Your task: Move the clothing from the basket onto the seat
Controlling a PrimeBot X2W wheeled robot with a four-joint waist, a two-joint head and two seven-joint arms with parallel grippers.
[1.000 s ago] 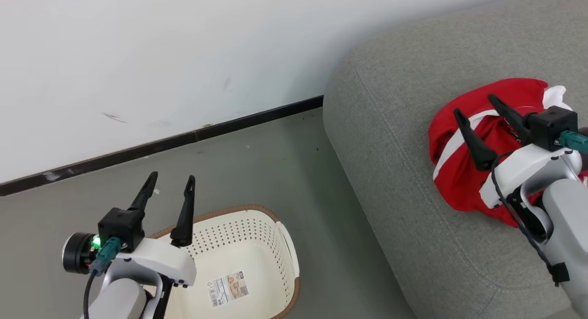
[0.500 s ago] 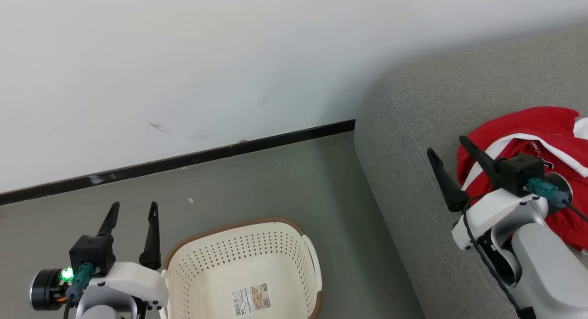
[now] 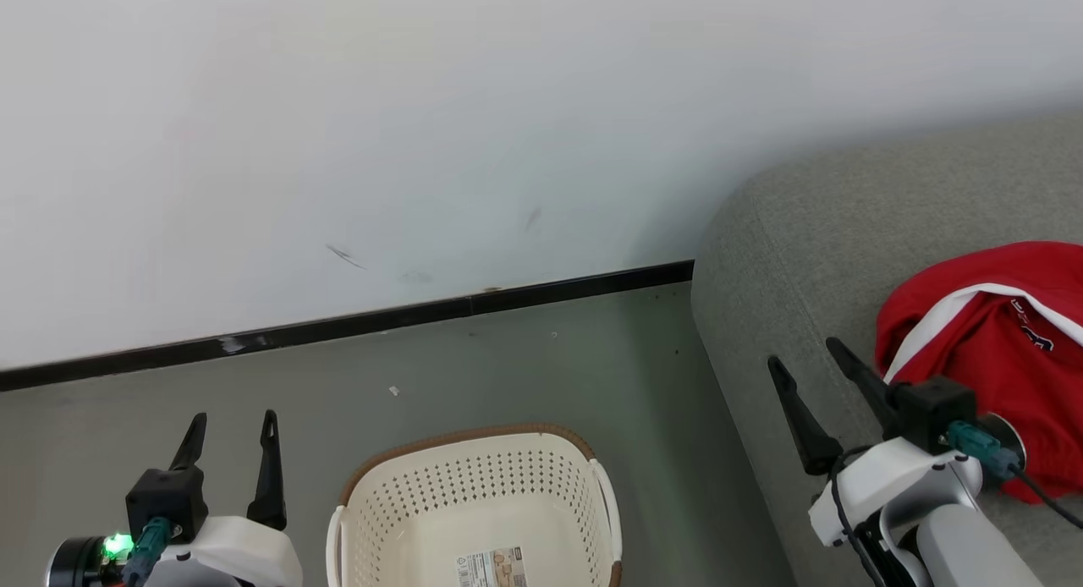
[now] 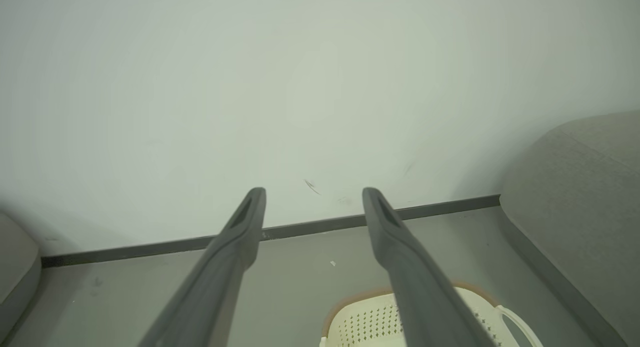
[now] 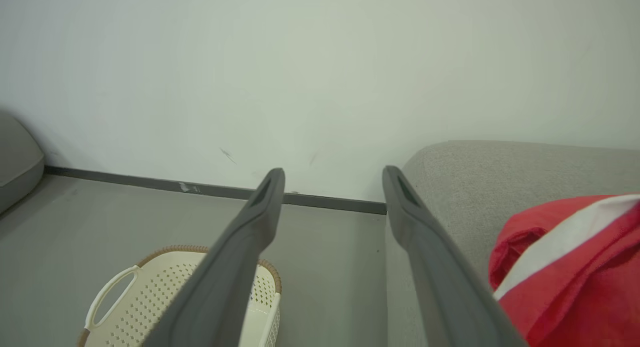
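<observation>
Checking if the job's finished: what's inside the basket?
Inside the basket, just a label on its floor shows; the near end is cut off from view.

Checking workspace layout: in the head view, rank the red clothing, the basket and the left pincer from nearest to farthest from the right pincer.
From the right pincer:
1. red clothing, just right of it on the seat
2. basket, on the floor to its left
3. left pincer, far left, beyond the basket
</observation>
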